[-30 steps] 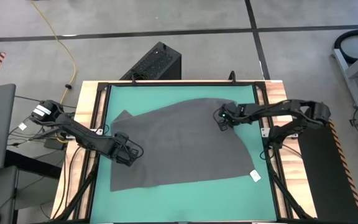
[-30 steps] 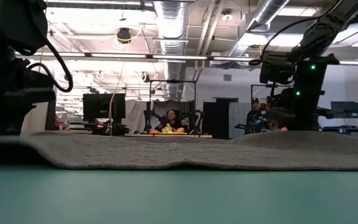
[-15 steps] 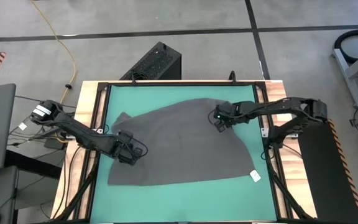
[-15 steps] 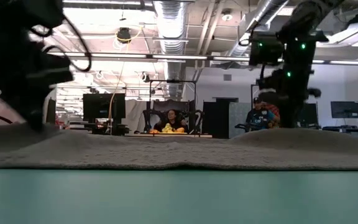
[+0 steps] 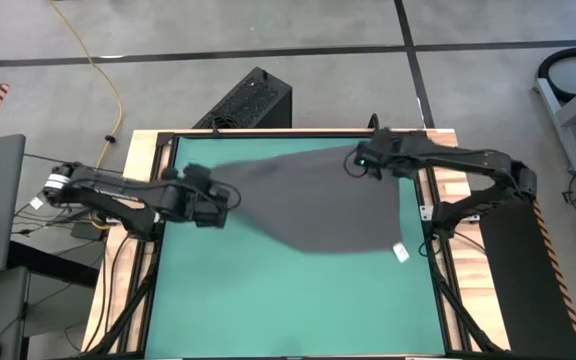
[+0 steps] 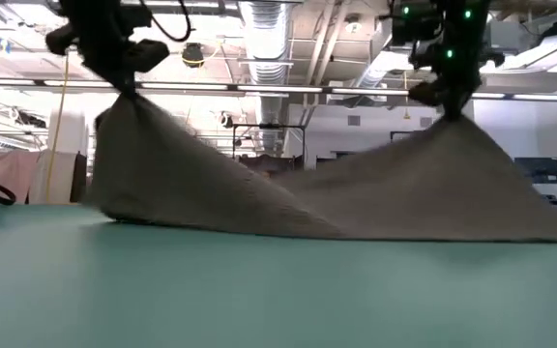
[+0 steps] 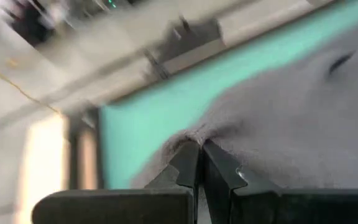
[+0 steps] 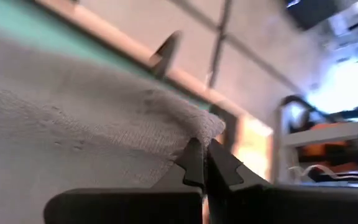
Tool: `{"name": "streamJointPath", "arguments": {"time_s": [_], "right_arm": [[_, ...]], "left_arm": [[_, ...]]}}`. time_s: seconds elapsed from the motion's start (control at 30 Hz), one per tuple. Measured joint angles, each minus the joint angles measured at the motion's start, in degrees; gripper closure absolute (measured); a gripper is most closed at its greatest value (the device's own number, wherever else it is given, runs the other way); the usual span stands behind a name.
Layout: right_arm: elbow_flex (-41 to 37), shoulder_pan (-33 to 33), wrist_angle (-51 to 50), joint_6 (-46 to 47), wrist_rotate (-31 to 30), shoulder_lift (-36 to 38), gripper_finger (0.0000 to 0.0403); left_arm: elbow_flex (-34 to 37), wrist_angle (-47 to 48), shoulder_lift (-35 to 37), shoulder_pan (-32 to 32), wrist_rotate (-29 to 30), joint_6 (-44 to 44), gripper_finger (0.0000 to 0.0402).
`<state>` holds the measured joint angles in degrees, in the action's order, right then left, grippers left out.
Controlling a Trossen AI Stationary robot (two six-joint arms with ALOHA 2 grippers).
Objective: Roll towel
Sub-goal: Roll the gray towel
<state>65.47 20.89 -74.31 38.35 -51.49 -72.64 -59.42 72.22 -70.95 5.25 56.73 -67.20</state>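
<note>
Towel [image 5: 318,205], pinched at two corners by left hand [image 5: 218,205] and right hand [image 5: 356,163], may slip free above bench [image 5: 268,300] if tension rises.

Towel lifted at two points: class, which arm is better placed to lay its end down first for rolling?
Probably the left. Its gripper holds the towel near a short, steep drape beside bare mat; the right gripper carries the longer spread.
</note>
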Motion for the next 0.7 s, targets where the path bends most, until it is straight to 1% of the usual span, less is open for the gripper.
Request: {"name": "streamJointPath", "arguments": {"time_s": [0.13, 0.2, 0.23, 0.3, 0.37, 0.43, 0.53, 0.63, 0.7], "right_arm": [[5.11, 1.87, -1.85, -2.38, -6.57, 2.50, 0.0389], [7.45, 2.03, -1.84, -3.66, -7.12, 4.33, 0.0389], [8.50, 1.94, -1.84, -4.14, -6.32, 5.27, 0.0389], [9.83, 1.05, -2.04, -5.11, -2.18, 7.03, 0.0389], [9.91, -0.66, -2.31, -6.65, 4.46, 8.85, 0.0389], [8.91, -3.55, -3.48, -5.50, 10.80, 10.41, 0.0389], [5.86, -11.42, -5.00, -1.85, 19.51, 12.10, 0.0389], [2.07, -21.69, -5.15, 3.70, 23.72, 13.03, 0.0389], [-0.14, -28.74, -5.09, 8.73, 25.30, 13.43, 0.0389]], "left_arm": [[-3.12, 0.46, 0.81, -4.66, 6.24, 8.60, 0.0401], [-4.27, 0.42, 1.20, -5.48, 9.09, 10.04, 0.0401], [-4.79, 0.38, 1.30, -5.46, 10.75, 10.66, 0.0401], [-5.27, 0.44, 1.33, -4.80, 13.16, 11.49, 0.0401], [-5.31, 0.50, 1.30, -3.25, 13.57, 11.58, 0.0401], [-5.30, 0.93, 1.28, -0.86, 13.24, 11.53, 0.0401], [-3.98, 0.27, 1.24, 4.68, 12.79, 7.24, 0.0401], [-1.16, -0.01, 1.22, 10.88, 10.45, 2.82, 0.0401], [1.45, -0.06, 1.22, 14.87, 7.12, -1.58, 0.0401]]}}
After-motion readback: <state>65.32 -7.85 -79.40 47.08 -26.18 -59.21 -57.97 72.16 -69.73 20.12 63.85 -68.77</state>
